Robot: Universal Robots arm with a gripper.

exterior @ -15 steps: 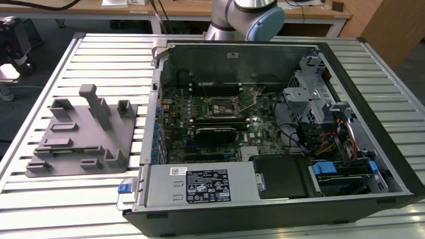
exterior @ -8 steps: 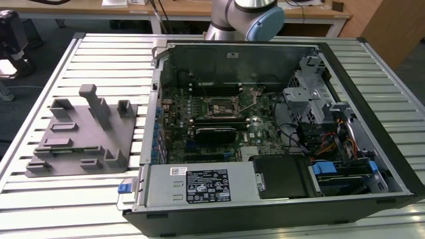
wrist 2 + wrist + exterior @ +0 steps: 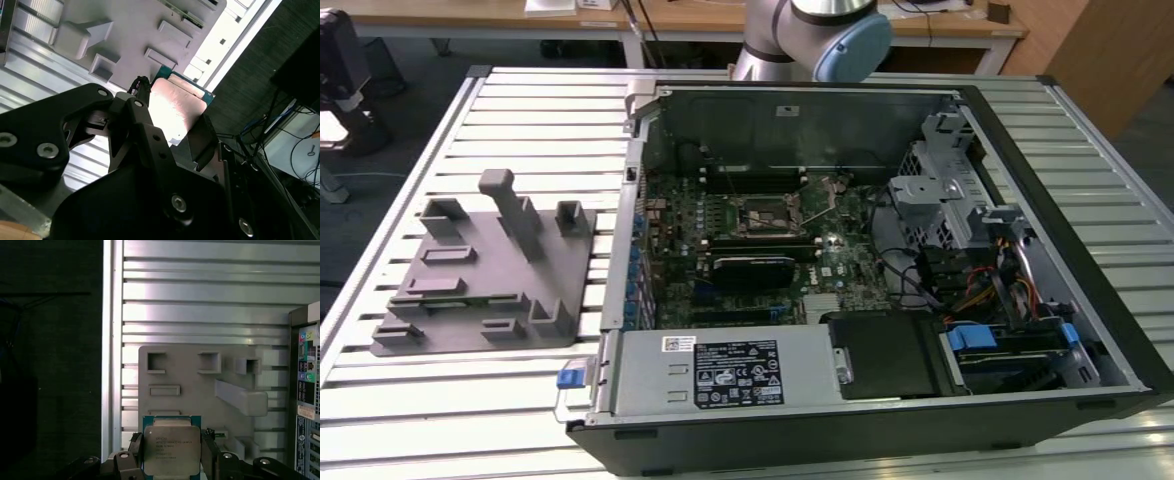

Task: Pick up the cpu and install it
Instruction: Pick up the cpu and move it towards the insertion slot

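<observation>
My gripper (image 3: pixel 171 462) is clamped on the cpu (image 3: pixel 171 449), pinching two opposite edges; silver top faces the first wrist view; it hangs, seemingly well above, over the tray (image 3: pixel 200 390) beside the case (image 3: pixel 306 390).

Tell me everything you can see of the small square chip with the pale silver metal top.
The small square cpu has a pale silver metal lid with faint print, on a blue-green board whose rim shows around it. The black gripper clasps two opposite sides with its fingers, holding it facing the wrist cameras, the grey plastic tray beyond it.
</observation>
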